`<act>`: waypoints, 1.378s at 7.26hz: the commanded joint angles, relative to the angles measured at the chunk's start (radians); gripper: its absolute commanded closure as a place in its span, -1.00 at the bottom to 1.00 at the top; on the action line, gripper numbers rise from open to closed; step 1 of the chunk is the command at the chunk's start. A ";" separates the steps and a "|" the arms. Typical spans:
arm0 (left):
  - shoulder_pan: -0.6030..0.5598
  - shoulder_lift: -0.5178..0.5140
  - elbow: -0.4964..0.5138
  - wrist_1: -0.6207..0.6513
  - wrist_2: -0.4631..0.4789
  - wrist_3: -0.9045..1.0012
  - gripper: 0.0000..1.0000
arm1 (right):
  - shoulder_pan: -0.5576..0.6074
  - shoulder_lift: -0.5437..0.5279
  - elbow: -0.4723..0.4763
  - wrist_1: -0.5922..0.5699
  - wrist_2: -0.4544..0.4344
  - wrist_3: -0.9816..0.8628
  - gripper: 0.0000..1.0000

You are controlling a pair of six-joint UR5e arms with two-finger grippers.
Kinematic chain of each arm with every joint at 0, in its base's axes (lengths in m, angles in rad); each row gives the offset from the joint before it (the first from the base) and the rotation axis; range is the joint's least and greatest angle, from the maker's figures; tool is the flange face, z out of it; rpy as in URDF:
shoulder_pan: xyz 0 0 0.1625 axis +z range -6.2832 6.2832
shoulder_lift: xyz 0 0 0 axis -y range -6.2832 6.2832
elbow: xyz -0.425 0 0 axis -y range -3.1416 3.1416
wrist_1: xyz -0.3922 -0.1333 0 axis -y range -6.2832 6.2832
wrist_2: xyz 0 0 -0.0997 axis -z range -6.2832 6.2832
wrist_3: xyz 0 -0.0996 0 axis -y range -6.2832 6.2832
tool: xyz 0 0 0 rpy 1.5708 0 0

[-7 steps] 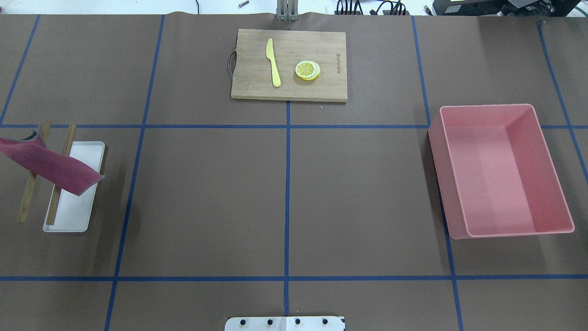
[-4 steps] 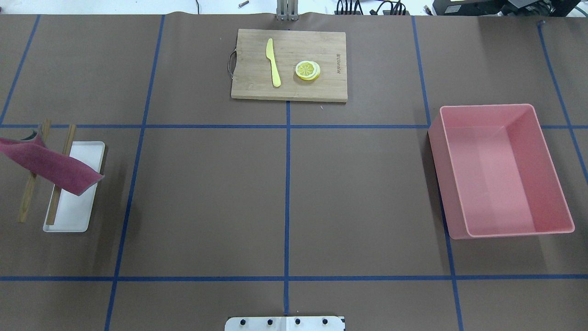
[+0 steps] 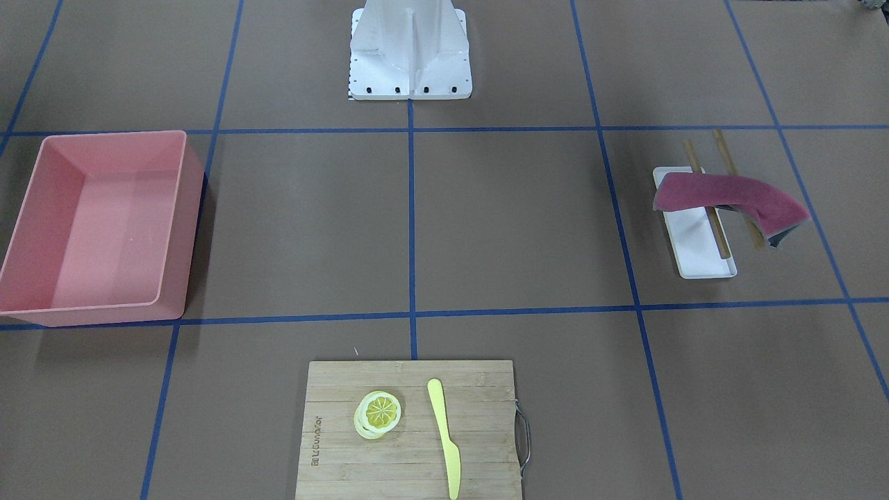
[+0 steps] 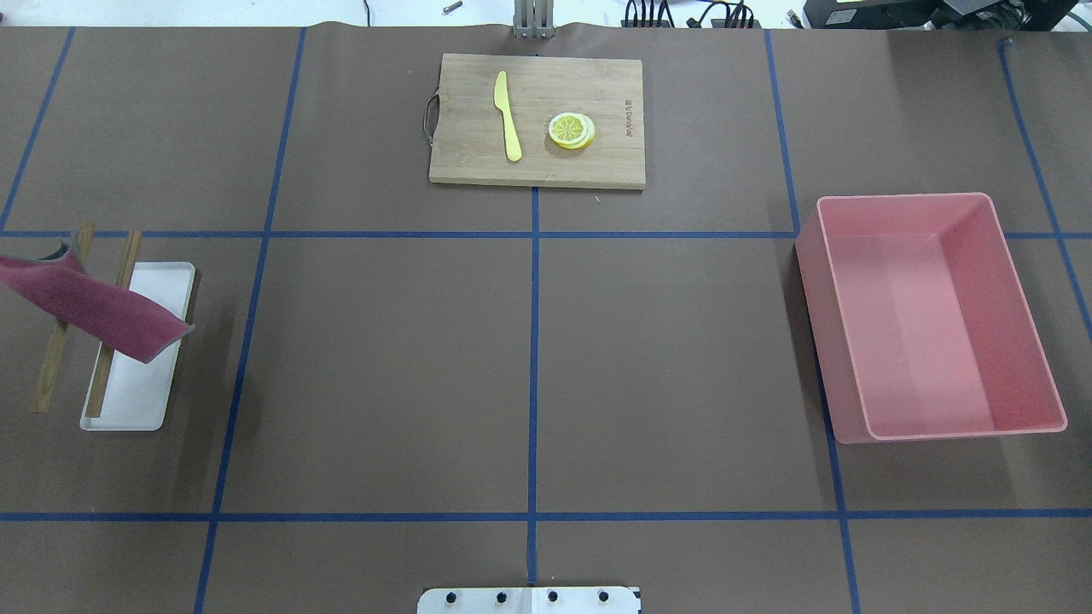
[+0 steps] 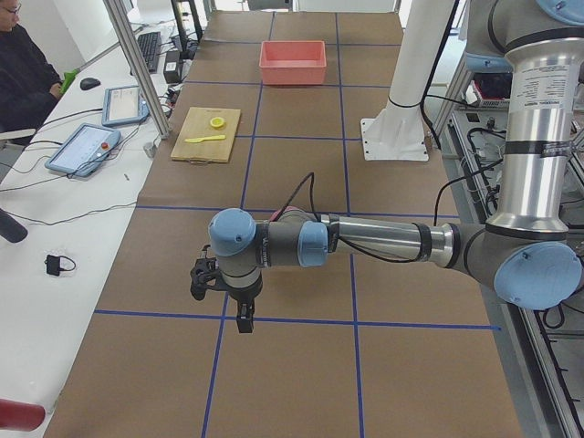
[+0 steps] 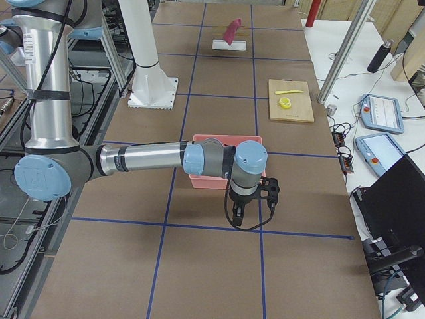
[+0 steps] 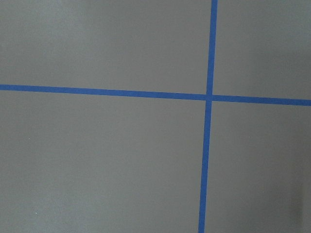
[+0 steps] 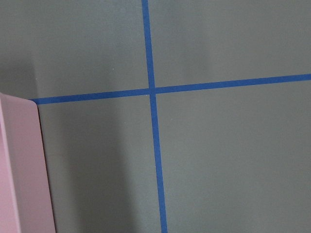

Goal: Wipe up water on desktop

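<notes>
Overhead exterior: crimson cloth (image 4: pixel 94 311) draped over wooden sticks (image 4: pixel 130 251) above white rectangular tray (image 4: pixel 141 392). Matte brown taped desktop (image 4: pixel 384 367) spreads right of tray; no water discernible.
Step, likely: fetch cloth.
Next: left gripper (image 5: pixel 245 324) reaches tray, pinches cloth.
Left gripper and right gripper (image 6: pixel 242 212) hang over bare desktop, well apart from tray. Cannot tell whether jaws are parted or closed.

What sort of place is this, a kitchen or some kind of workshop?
Most likely a robotics test lab, not a kitchen. The left arm and right arm reach over a desktop marked with a blue tape grid, and a side bench holds control tablets.
</notes>
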 commanded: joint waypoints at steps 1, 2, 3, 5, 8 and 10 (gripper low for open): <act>-0.003 0.000 -0.006 0.001 0.002 0.000 -0.97 | 0.000 0.002 0.002 0.000 0.006 0.000 -1.00; 0.000 0.001 -0.006 0.002 0.002 -0.001 -0.97 | 0.000 0.002 0.002 0.000 0.007 0.000 -1.00; 0.000 -0.002 -0.009 0.002 -0.002 -0.003 -0.97 | 0.000 0.000 0.027 -0.011 0.005 0.000 -1.00; 0.000 -0.002 -0.026 -0.012 -0.007 -0.004 -0.97 | 0.000 0.000 0.037 -0.006 0.010 0.000 -1.00; 0.002 -0.061 -0.037 -0.034 -0.087 -0.093 -0.97 | 0.000 0.000 0.051 -0.008 -0.001 0.008 -1.00; 0.009 -0.075 -0.043 -0.037 -0.154 -0.158 -0.97 | 0.000 0.000 0.051 -0.005 -0.007 0.006 -1.00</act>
